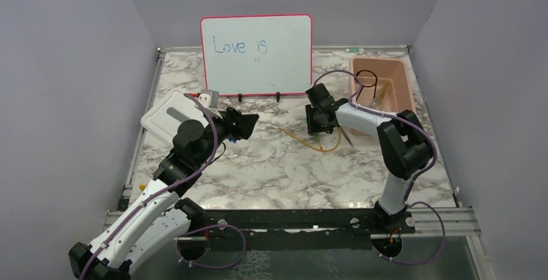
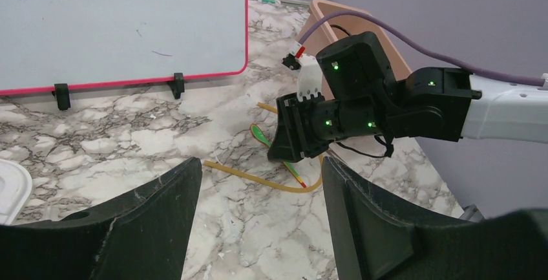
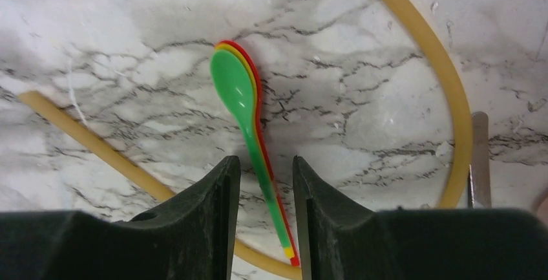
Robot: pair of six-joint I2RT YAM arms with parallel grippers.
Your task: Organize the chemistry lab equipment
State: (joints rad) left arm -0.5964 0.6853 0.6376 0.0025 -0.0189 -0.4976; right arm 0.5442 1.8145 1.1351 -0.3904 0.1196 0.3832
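Observation:
A stack of green, yellow and red plastic spoons (image 3: 242, 102) lies on the marble table. My right gripper (image 3: 265, 161) is open and points down, its fingers standing either side of the spoon handle. An amber rubber tube (image 3: 446, 92) curves around the spoons and also shows in the top view (image 1: 323, 145). A metal tool (image 3: 479, 157) lies just right of the tube. A black wire ring (image 1: 367, 78) rests in the pink bin (image 1: 404, 83). My left gripper (image 2: 262, 163) is open and empty, hovering left of the right gripper (image 2: 304, 131).
The red-framed whiteboard (image 1: 256, 53) stands at the back centre. A white lid (image 1: 165, 115) lies at the left, beside my left arm. A small blue item (image 1: 229, 141) shows under my left wrist. Purple walls enclose the table.

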